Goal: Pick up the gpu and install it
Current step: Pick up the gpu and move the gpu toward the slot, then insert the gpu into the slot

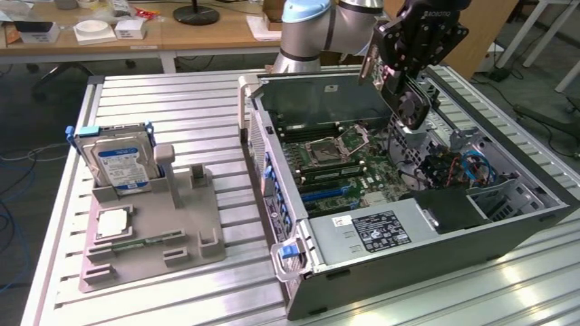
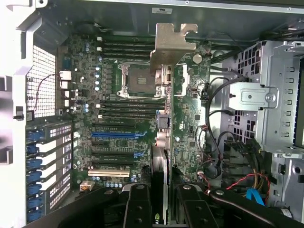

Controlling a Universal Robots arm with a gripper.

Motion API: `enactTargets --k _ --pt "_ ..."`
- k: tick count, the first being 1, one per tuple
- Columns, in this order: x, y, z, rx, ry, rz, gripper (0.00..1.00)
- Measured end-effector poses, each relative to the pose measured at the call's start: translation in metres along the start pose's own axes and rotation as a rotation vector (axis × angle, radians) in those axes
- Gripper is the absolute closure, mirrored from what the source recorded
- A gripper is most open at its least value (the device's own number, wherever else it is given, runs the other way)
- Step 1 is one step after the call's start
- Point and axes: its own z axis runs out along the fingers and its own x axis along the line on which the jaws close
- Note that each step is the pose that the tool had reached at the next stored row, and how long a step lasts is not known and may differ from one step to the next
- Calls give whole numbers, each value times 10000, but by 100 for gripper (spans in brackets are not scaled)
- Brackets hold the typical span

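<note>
My gripper (image 1: 396, 68) is shut on the gpu (image 1: 409, 98) and holds it in the air over the open computer case (image 1: 507, 227), toward the exterior view's right. The card hangs below the fingers with its dark face and a round fan showing. In the wrist view the gpu (image 2: 161, 161) runs edge-on between the two black fingers (image 2: 137, 206), and its silver bracket (image 2: 172, 42) is at the far end. Beneath it lies the green motherboard (image 2: 114, 95), with the empty processor socket (image 2: 137, 80) and a blue expansion slot (image 2: 116, 135).
On the slatted table, at the exterior view's left, a grey fixture (image 1: 181, 238) holds a silver hard drive (image 1: 119, 163) and a square processor chip (image 1: 113, 223). Inside the case are a drive cage (image 2: 266, 104) and red and blue cables (image 2: 254, 183).
</note>
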Motion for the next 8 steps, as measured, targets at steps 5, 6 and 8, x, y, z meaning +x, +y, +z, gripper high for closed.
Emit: enactTargets --k 5,6,8 --pt "0 0 0 -18 -1 0 74" --pt "0 0 0 -21 0 0 74" --pt "0 0 0 -28 -1 0 74"
